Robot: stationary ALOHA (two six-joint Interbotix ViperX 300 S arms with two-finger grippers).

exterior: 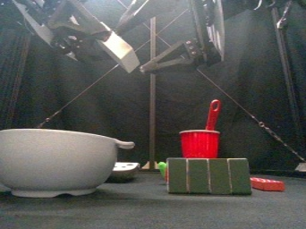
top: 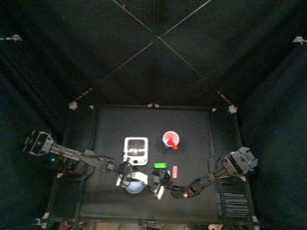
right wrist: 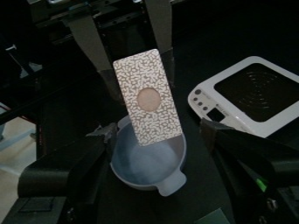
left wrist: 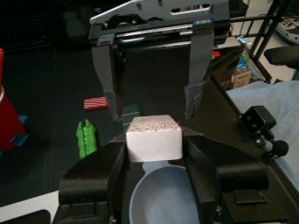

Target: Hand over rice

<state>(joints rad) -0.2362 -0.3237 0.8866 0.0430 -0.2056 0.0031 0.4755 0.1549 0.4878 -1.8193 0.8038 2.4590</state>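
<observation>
1. The grey bowl (exterior: pixel 54 161) is set nearest, beneath the handover point, probably as a catch.
2. Above it, the rice (left wrist: pixel 155 131) is clamped in the left gripper (left wrist: pixel 156 144) and presented end-on for taking.
3. Beyond, the right gripper (left wrist: pixel 149 107) is spread wide around the pack, not yet closed.

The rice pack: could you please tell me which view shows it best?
The right wrist view: the rice pack shows its whole patterned face. The left wrist view shows one end, clamped by the left gripper; the front view a pale sliver high up; the top view little.
</observation>
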